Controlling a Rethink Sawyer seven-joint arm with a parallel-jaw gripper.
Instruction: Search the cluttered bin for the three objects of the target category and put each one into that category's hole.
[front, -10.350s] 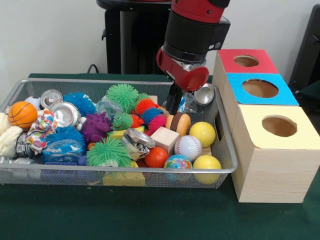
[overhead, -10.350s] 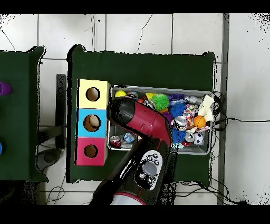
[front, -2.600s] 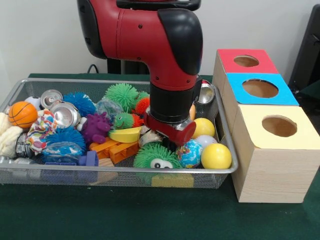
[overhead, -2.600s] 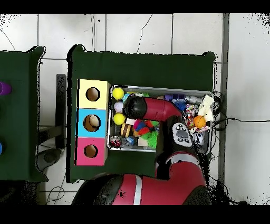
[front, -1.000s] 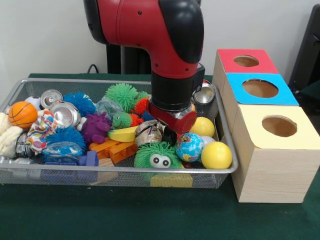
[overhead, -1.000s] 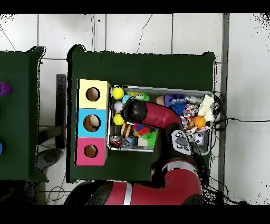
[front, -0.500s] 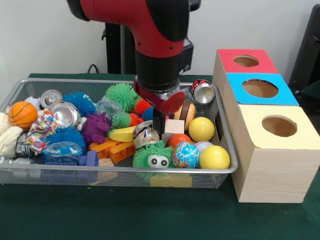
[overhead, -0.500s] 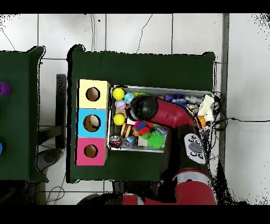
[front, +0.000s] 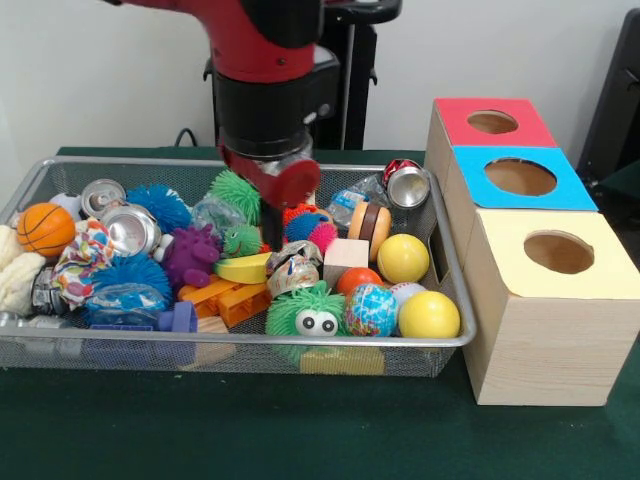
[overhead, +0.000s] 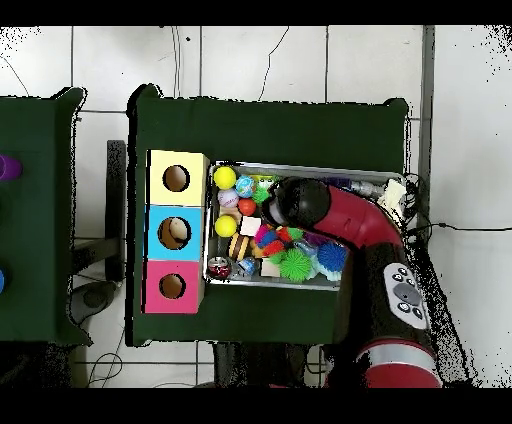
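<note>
— What is the wire bin (front: 452, 300) holding?
— Spiky toys, cans and balls; two yellow balls (front: 404, 257) are lying at its right end, beside the three-holed box (front: 540, 330).
— And the gripper (front: 268, 238)?
— Hanging mid-frame, left of those balls; I cannot tell whether it is parted or closed.

red (front: 492, 121), blue (front: 520, 177), yellow (front: 558, 252) box tops; globe-print ball (front: 372, 309) (at 3 o'clock of the green googly-eyed puffer (front: 316, 312)).
</note>
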